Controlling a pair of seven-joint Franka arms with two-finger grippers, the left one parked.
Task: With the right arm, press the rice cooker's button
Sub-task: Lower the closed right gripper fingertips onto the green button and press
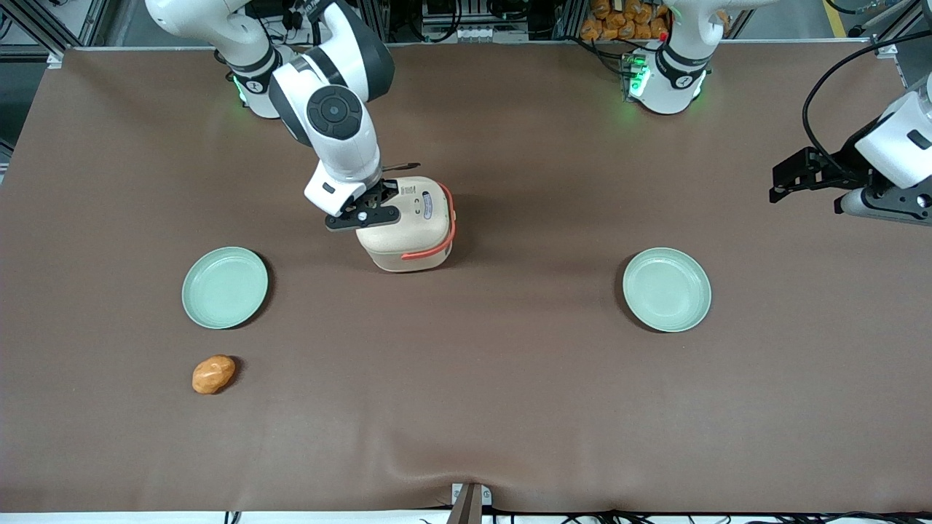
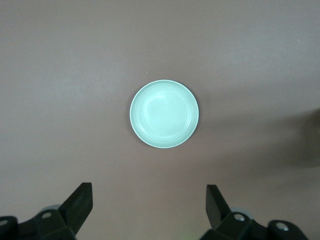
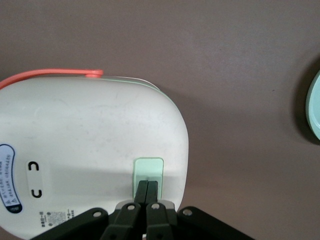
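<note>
Pressed together, the two black fingers (image 3: 148,192) of the gripper (image 3: 148,184) leave no gap, and we see their tips resting on the pale green button (image 3: 148,170) set in the cream lid of the rice cooker (image 3: 90,150).

Starting nearest the front camera, we find an orange lump (image 1: 213,374) on the brown table (image 1: 466,407) toward the working arm's end. Farther from the camera sit two pale green plates, one (image 1: 224,287) just above the lump in that view and the other (image 1: 666,289) toward the parked arm's end. Between them, and a little farther off, stands the cooker (image 1: 408,229) with its coral-orange handle (image 1: 437,240) wrapped around one side. Farthest of all, the right arm (image 1: 331,116) reaches from its base down over the cooker, its wrist tilted so the gripper (image 1: 375,204) meets the lid.

Only the right wrist view shows us the button and the fingertips on it; from the front, the wrist covers that spot. The left wrist view shows only a plate (image 2: 164,114) on the cloth.
</note>
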